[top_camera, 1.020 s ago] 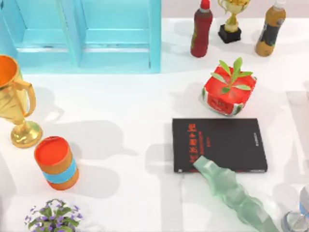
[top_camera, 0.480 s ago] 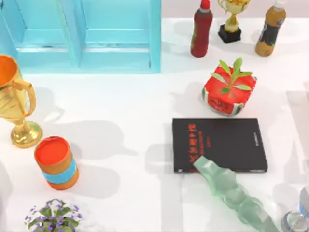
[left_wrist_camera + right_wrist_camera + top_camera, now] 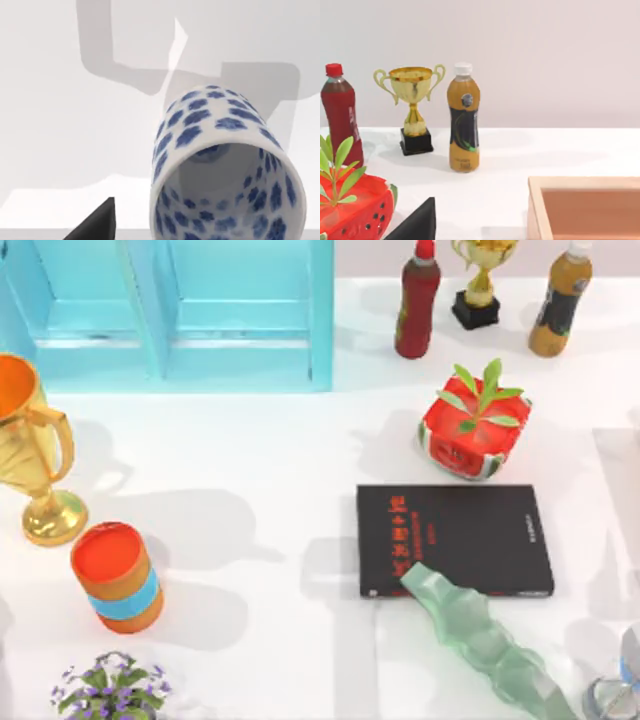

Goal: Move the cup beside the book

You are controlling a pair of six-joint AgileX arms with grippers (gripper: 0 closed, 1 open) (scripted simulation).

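Observation:
The cup (image 3: 225, 165), white porcelain with blue blotches, is close up in the left wrist view, standing on the white table with its mouth toward the camera. My left gripper (image 3: 160, 235) is open just above and before it; one black fingertip (image 3: 97, 222) shows beside the cup, apart from it. The book (image 3: 455, 538), flat and black with red lettering, lies right of centre in the top view. My right gripper (image 3: 480, 235) is open and parked, with one dark fingertip (image 3: 417, 222) low in its wrist view.
A pale green wavy object (image 3: 480, 640) lies across the book's front edge. A red planter (image 3: 472, 428) sits behind the book. An orange can (image 3: 117, 575), a gold trophy (image 3: 35, 455), a blue cabinet (image 3: 180, 310), bottles (image 3: 417, 300) and a wooden box (image 3: 585, 207) also stand on the table.
A faint shadow at the table's lower left edge has shrunk. The book and the other objects in the top view have not moved.

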